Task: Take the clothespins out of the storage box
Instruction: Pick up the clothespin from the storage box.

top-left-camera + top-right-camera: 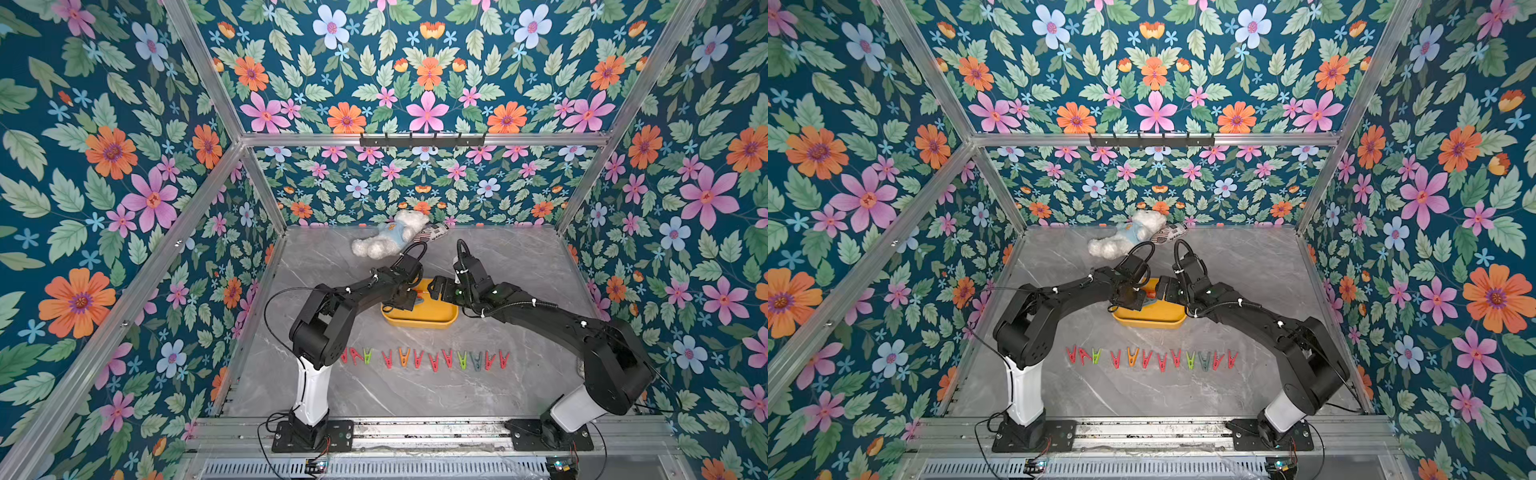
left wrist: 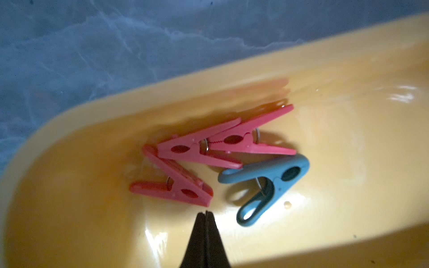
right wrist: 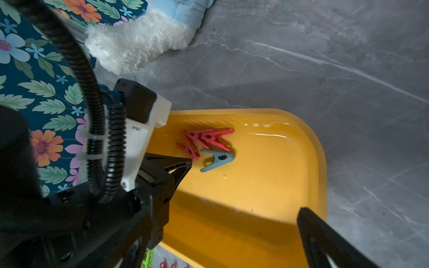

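Marble table [image 1: 374, 390], yellow box [image 2: 348, 150]: your left gripper [image 2: 205, 212] is pinched together on nothing beside the red clothespins [image 2: 192, 143], right gripper [image 1: 437, 291] wide apart. Lift now, you'll come up empty.

Left end effector [image 1: 1141, 299] and right end effector [image 1: 1162, 288] close together over the yellow storage box [image 1: 1148, 322], row of clothespins [image 1: 1162, 360] on the grey surface [image 1: 1142, 392] well behind them, white teddy bear [image 1: 1121, 242] just ahead of them.

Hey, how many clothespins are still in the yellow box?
4: three red clothespins bunched by a wall of the storage box, a blue clothespin beside them. The left arm may hide others.
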